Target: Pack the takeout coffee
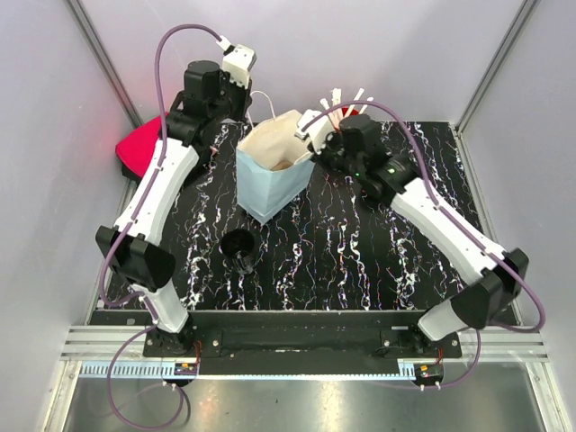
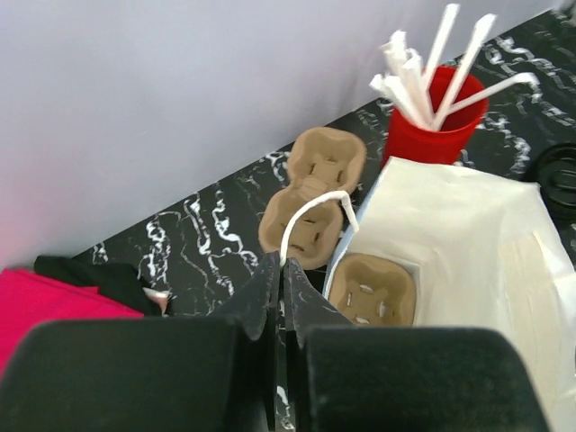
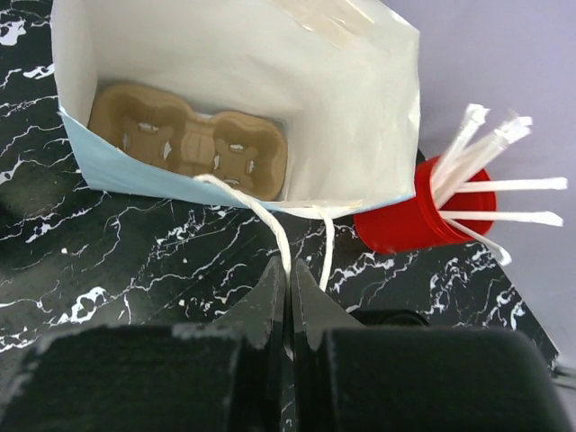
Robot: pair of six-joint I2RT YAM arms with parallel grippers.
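Note:
A small black cup [image 1: 239,249] stands on the marble table in front of the light blue paper bag [image 1: 270,171]; I cannot tell from above whether it has a lid. The bag stands open with an empty brown cup carrier [image 3: 189,139] on its bottom. My left gripper [image 1: 245,99] is behind the bag, shut on its white string handle [image 2: 310,211]. My right gripper [image 1: 312,135] is at the bag's right side, shut on the other string handle [image 3: 261,216]. Both handles are slack and curved and the bag's mouth is spread.
A red cup of white stirrers [image 1: 351,112] stands behind the bag on the right. A black round rim [image 2: 560,175] shows beside it. Spare brown carriers [image 2: 315,193] lie behind the bag. A pink object [image 1: 139,144] sits at the far left by the wall.

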